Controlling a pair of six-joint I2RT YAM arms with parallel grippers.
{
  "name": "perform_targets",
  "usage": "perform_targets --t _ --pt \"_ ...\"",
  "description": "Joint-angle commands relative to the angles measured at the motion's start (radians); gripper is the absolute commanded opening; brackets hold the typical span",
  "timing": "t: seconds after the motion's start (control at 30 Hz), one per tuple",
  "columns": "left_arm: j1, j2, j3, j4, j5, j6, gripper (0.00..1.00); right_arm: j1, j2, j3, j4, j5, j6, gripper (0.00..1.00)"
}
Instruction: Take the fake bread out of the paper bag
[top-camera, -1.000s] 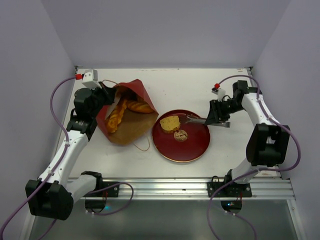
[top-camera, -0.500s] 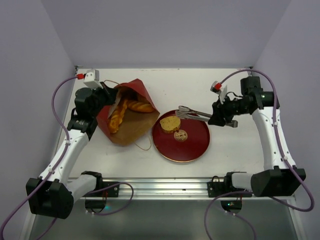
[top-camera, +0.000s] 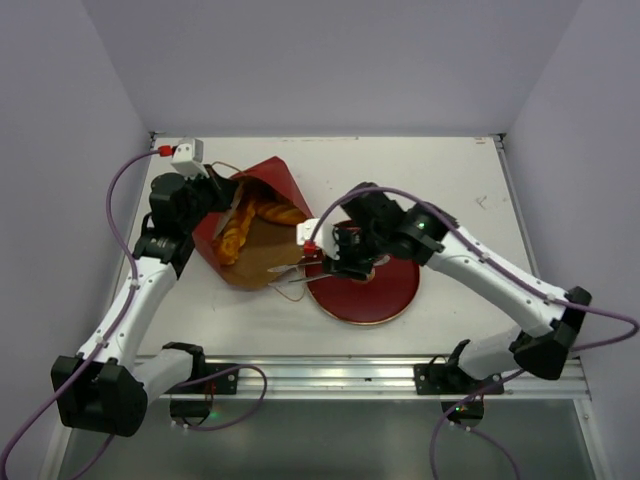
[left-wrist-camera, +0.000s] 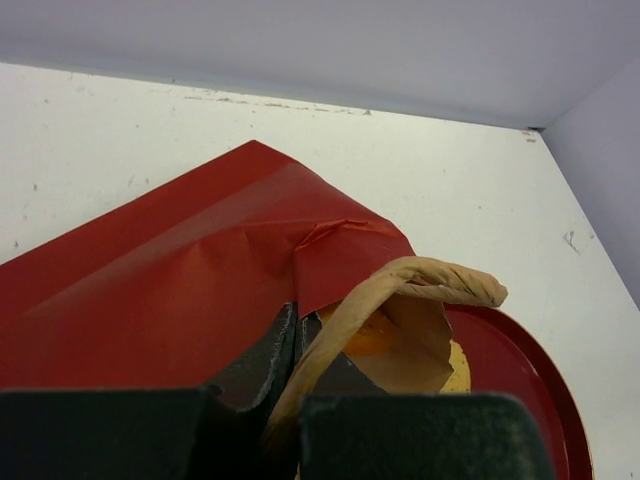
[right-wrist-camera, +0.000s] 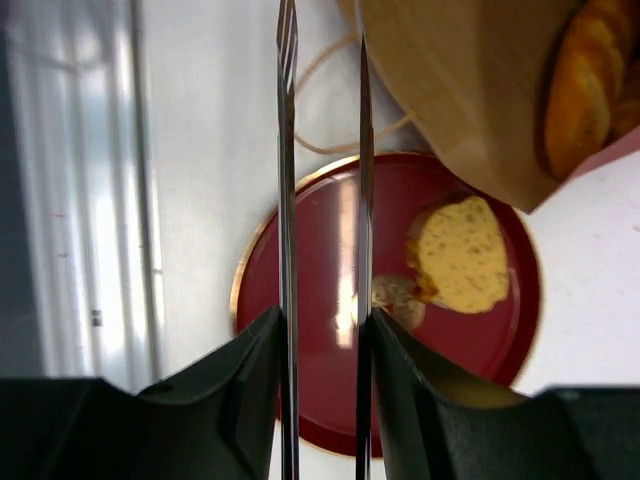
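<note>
The paper bag lies on its side with its mouth toward the red plate. My left gripper is shut on its upper rim; the left wrist view shows the black fingers pinching the kraft edge. Golden loaves of fake bread lie inside the bag. My right gripper hangs over the plate's left side, shut on metal tongs whose tips point at the bag's lower rim. In the right wrist view the tongs stand apart, with a pale yellow slice and a gold emblem on the plate.
A thin cord handle trails from the bag onto the table beside the plate. The aluminium rail runs along the near edge. Walls close in the table on the left, right and back.
My right arm has swung left from the table's right side across the plate, carrying the tongs toward the bag mouth. The left gripper and the bag have stayed put.
</note>
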Motion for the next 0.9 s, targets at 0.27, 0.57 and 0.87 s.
perform_targets --t 0.27,0.57,0.87 --pt "-0.001 -0.053 0.027 -0.032 0.031 0.034 0.0 0.122 0.211 0.041 0.482 0.499 -0.194 0.45" --pt "-0.001 -0.059 0.023 -0.031 0.048 0.028 0.0 0.199 0.274 0.012 0.574 0.513 -0.349 0.46" --pt "-0.001 -0.068 0.033 -0.042 0.053 0.04 0.0 0.225 0.28 -0.038 0.581 0.527 -0.423 0.47"
